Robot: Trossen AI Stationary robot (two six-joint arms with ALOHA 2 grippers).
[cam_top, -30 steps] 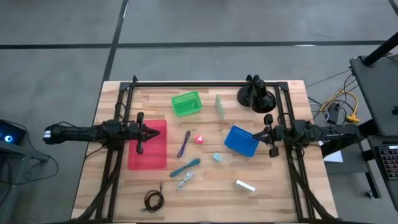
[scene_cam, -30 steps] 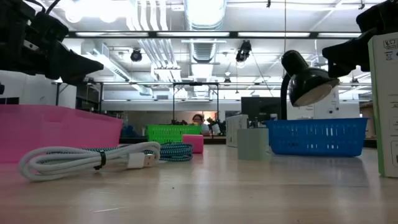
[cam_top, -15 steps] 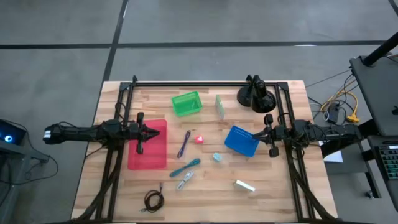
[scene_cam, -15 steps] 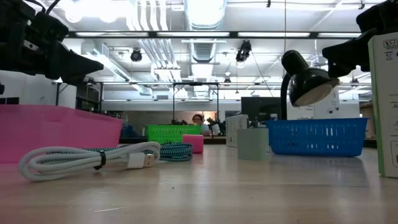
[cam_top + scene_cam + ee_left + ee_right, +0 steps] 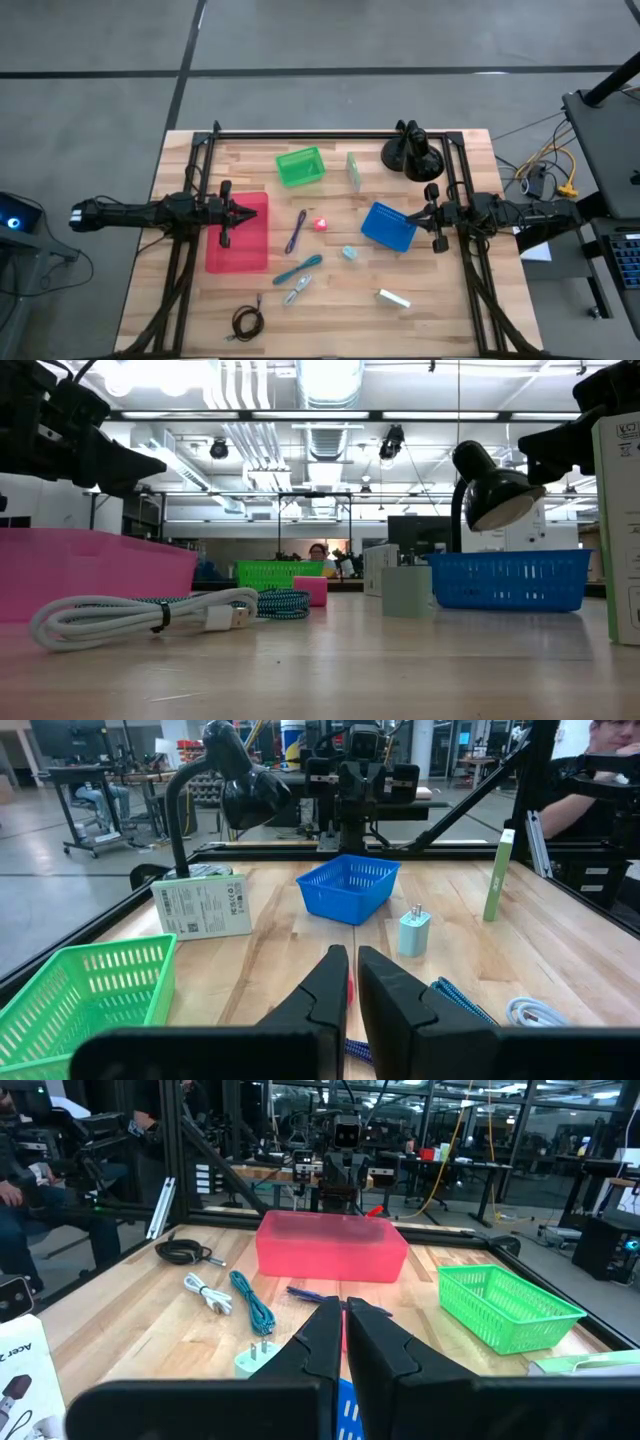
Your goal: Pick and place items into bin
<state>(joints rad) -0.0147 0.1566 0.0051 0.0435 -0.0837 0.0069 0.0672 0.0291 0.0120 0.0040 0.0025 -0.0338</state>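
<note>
Waiting over a wooden counter (image 5: 440,310), both arms hold their jaws closed on nothing.

From above, the left gripper (image 5: 252,212) hangs over the pink bin (image 5: 238,250), the right gripper (image 5: 416,214) by the blue basket (image 5: 388,226); between them lie a purple cable (image 5: 296,231), teal cable (image 5: 299,269), white bar (image 5: 393,298) and black coiled cable (image 5: 247,321). At counter level, a white cable (image 5: 140,613) lies coiled nearest. The left wrist view shows a pale blue plug (image 5: 414,932) upright; the right wrist view shows the green basket (image 5: 508,1309).

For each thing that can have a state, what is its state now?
Left tool: shut, empty, over the red bin.
Right tool: shut, empty, beside the blue basket.
Red bin: looks empty.
Green basket: empty.
Blue basket: empty.
Black cable: coiled, on the table.
</note>
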